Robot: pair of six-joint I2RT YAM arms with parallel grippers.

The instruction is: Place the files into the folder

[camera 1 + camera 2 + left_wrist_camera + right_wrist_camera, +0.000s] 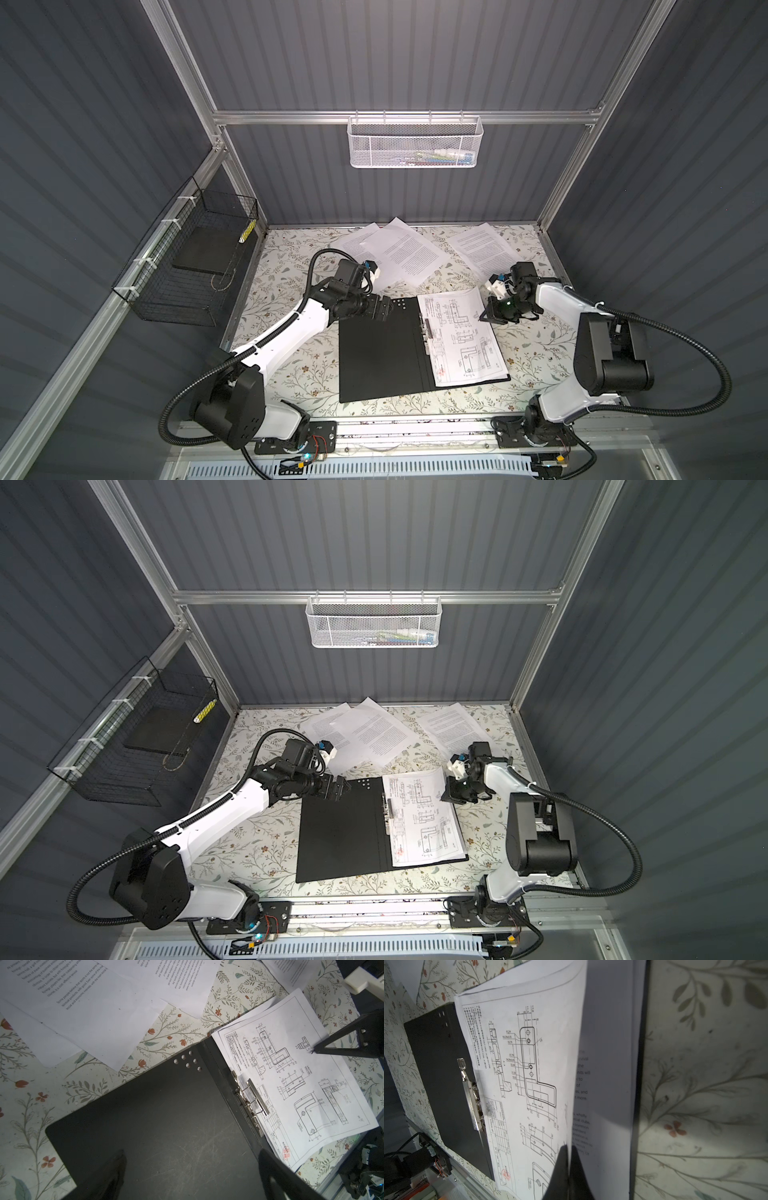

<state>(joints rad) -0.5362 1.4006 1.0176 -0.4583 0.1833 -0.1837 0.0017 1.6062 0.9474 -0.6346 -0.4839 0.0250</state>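
My right claw (483,319) is closed. From its wrist view it looks pinched on the outer long edge of the drawing sheet (529,1076), holding that edge lifted off a text sheet (608,1084) beneath. Both sheets lie on the right-hand flap of the folder (378,357), which is spread open, black inside up, near the middle of the table (291,374).

The drawing sheet's long axis runs with the spine, front to back and slightly skewed. From the claw, the sheet therefore lies toward the spine, to the claw's left in a top view. The metal clip (426,332) sits on the spine over the sheet's inner edge; I can't tell whether it is clamping. I judge the next move to be easing that sheet flat and square toward the clip. That is a sideways move for the right arm, which is the nearer one.

My left claw (387,311) is spread wide and holds nothing, above the far corner of the bare left flap. Beyond the folder, toward the back wall, more files wait: three overlapping text sheets (409,251) nearer the left arm, and a single text sheet (482,247) nearer the right.
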